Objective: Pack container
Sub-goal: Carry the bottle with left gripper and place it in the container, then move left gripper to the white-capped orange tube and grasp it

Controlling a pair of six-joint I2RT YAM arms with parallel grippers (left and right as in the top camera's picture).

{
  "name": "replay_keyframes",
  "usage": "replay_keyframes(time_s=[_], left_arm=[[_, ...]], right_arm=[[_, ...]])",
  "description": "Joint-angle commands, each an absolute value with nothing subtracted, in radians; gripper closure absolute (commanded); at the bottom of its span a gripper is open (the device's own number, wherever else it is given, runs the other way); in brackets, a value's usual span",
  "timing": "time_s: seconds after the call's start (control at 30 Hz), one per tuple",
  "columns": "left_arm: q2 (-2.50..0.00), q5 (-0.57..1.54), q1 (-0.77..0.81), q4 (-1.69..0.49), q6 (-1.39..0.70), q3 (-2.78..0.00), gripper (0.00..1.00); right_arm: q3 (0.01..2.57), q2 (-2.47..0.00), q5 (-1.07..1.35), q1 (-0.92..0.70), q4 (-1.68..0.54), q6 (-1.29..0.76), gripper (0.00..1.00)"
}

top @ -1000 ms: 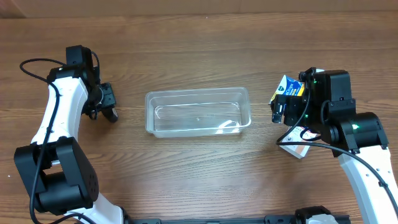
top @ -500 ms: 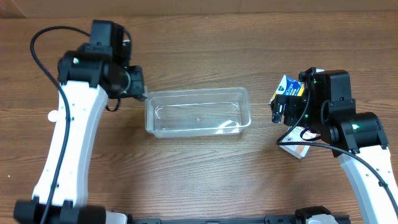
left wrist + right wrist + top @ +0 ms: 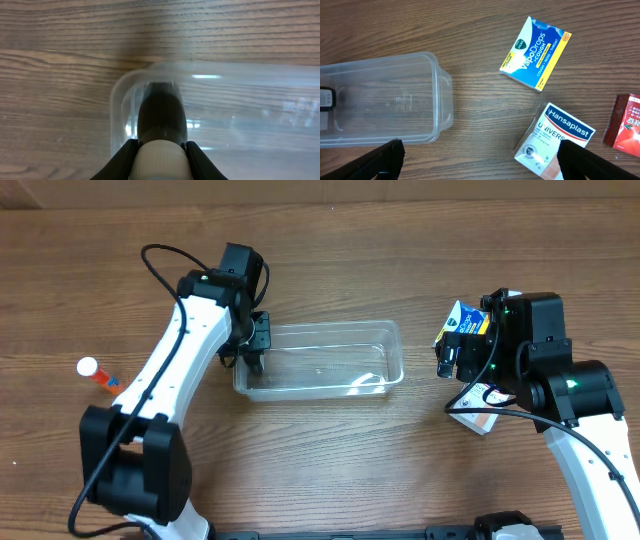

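Observation:
The clear plastic container [image 3: 320,330] lies in the middle of the table; its left end shows in the left wrist view [image 3: 240,67] and its right end in the right wrist view [image 3: 440,100]. My left gripper [image 3: 255,348] is shut on a dark bottle with a white ribbed cap [image 3: 161,112] and holds it over the container's left end. My right gripper [image 3: 450,362] is open and empty, hovering right of the container, its fingers [image 3: 480,165] spread wide above the Hansaplast box.
A blue and yellow VapoDrops box [image 3: 536,53] and a white Hansaplast box [image 3: 555,142] lie right of the container, with a red packet [image 3: 625,122] beyond. A small orange tube with a white cap [image 3: 97,373] lies at the far left.
My left arm has swung from the far left to the container's left end, carrying the bottle. The orange tube is now uncovered. The right arm has not moved.

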State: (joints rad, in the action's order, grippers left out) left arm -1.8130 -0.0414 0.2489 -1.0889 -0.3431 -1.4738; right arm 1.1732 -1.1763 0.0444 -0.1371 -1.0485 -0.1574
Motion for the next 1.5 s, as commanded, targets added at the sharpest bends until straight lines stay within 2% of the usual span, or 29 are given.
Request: replay_keyframes(time_s=[0.0,0.07,0.1,0.13,0.2,0.27,0.47,0.53,0.6,0.63,0.7,0.77,0.87,1.13,1.33,1.4,1.47], left_arm=[[-1.865,-0.060,0.251,-1.064,-0.321,-1.472,0.93],[-1.866,-0.059,0.251,-1.052,-0.313,-1.472,0.91],[-1.866,-0.060,0.251,-1.045,-0.313,-1.472,0.80],[-1.866,-0.059,0.251,-1.042,-0.313,-1.472,0.57],[-1.866,-0.058,0.251,-1.042,-0.314,-1.473,0.40],[-1.865,-0.031,0.251,-1.072,-0.314,-1.505,0.33],[-1.777,-0.020,0.252,-1.345,-0.290,-1.857,0.28],[-1.691,-0.112,0.234,-1.447,-0.306,-1.964,0.00],[-1.584,-0.206,0.125,-1.509,-0.364,-1.972,0.00],[-1.556,-0.205,0.005,-1.539,-0.363,-1.967,0.00],[-1.557,-0.194,-0.127,-1.547,-0.358,-1.944,0.00],[-1.567,-0.131,-0.293,-1.492,-0.337,-1.853,0.00],[-1.610,-0.077,-0.431,-1.380,-0.336,-1.712,0.00],[-1.911,-0.088,-0.474,-1.278,-0.326,-1.645,0.00],[-1.976,-0.104,-0.499,-1.273,-0.326,-1.645,0.00],[-1.987,-0.107,-0.500,-1.274,-0.326,-1.645,0.12],[-1.988,-0.107,-0.500,-1.273,-0.326,-1.645,0.38]], right_arm=[[1.204,-1.169,0.035,-0.133,-1.050,-0.158,0.00],[1.204,-1.169,0.035,-0.133,-1.050,-0.158,0.00],[1.204,-1.169,0.035,-0.133,-1.050,-0.158,0.00],[1.204,-1.169,0.035,-0.133,-1.050,-0.158,0.00],[1.204,-1.169,0.035,-0.133,-1.050,-0.158,0.00],[1.204,-1.169,0.035,-0.133,-1.050,-0.158,0.00],[1.204,-1.169,0.035,-0.133,-1.050,-0.157,0.00],[1.204,-1.169,0.035,-0.133,-1.051,-0.157,0.00],[1.204,-1.169,0.035,-0.133,-1.050,-0.157,0.00],[1.204,-1.169,0.035,-0.133,-1.050,-0.158,0.00],[1.204,-1.169,0.035,-0.133,-1.051,-0.157,0.00],[1.204,-1.169,0.035,-0.133,-1.051,-0.157,0.00],[1.204,-1.169,0.035,-0.133,-1.051,-0.158,0.00],[1.198,-1.169,0.036,-0.133,-1.054,-0.158,0.00],[1.198,-1.169,0.036,-0.133,-1.054,-0.158,0.00],[1.198,-1.169,0.036,-0.134,-1.054,-0.157,0.00],[1.198,-1.169,0.035,-0.133,-1.054,-0.158,0.00]])
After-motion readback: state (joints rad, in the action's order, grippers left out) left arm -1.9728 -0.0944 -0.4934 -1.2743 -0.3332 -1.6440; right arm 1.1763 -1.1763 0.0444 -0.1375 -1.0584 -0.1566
